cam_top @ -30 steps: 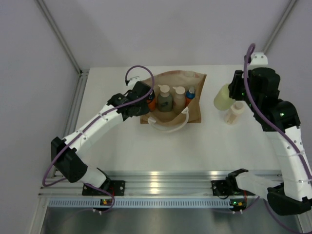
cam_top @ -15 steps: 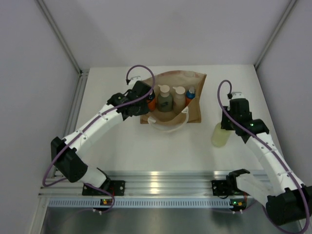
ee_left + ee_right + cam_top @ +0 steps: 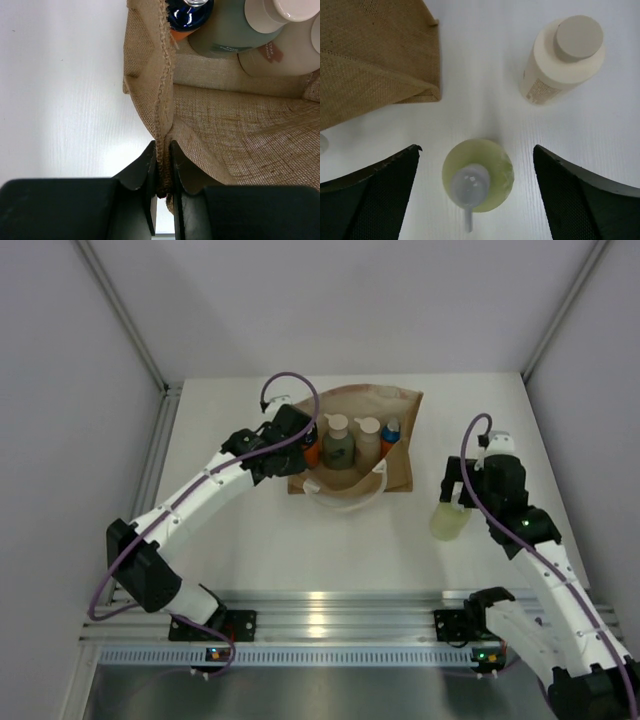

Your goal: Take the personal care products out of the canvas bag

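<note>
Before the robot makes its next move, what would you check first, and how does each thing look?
1. Left gripper clamped on the canvas bag rim: ok.
2. Right gripper open, not touching the yellow-green bottle: ok.
3. Yellow-green bottle upright on the table, outside the bag: ok.
4. Cream bottle out of the bag, apart from the yellow-green one: ok.
5. Bag emptied: not ok; the dark green bottle, pinkish-beige bottle and a blue-capped orange bottle are inside.
6. Second orange bottle beside the left gripper free to grasp: cannot tell, partly hidden.

White table (image 3: 300,540) with canvas bag (image 3: 405,455), yellow-green bottle (image 3: 449,521) and cream bottle (image 3: 562,60) on it
</note>
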`<state>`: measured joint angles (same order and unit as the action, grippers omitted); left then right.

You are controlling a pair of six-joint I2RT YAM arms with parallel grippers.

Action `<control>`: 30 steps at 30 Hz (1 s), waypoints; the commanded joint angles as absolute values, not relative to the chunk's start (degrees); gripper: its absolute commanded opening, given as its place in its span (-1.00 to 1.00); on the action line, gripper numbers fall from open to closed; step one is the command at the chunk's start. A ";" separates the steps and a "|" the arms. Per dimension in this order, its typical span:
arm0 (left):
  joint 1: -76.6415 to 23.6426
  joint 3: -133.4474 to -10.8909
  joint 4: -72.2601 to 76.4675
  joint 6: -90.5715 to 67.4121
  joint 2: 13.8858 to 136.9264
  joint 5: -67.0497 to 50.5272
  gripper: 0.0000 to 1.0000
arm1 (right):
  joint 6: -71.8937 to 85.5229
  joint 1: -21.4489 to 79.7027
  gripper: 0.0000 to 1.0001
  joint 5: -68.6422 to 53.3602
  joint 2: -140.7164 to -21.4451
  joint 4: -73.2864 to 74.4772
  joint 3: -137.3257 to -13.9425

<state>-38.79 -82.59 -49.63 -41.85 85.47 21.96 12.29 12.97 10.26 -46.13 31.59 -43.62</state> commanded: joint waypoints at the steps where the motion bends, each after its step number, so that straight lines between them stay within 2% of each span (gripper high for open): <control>1: -38.58 -83.67 -52.65 -41.40 86.84 21.53 -1.00 | 12.48 12.30 0.92 9.84 -43.86 26.62 -47.88; 7: -38.67 -83.76 -52.65 -41.84 86.40 20.83 -1.00 | 12.48 12.30 0.97 7.22 -47.45 29.27 -59.92; 14: -38.58 -85.34 -52.56 -41.30 89.64 18.02 -1.00 | 15.82 14.76 0.92 -7.37 -59.66 28.74 -77.24; 19: -38.58 -85.95 -52.73 -41.92 90.97 17.05 -1.00 | 15.82 21.61 0.91 -7.12 -66.88 29.00 -84.71; 30: -38.58 -85.78 -52.65 -43.24 90.70 17.14 -1.00 | 15.56 26.80 0.99 -0.62 -74.17 29.44 -89.82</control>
<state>-38.68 -86.11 -49.67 -42.50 89.62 18.02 15.22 24.84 -2.17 -73.49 31.35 -85.43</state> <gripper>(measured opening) 0.171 0.993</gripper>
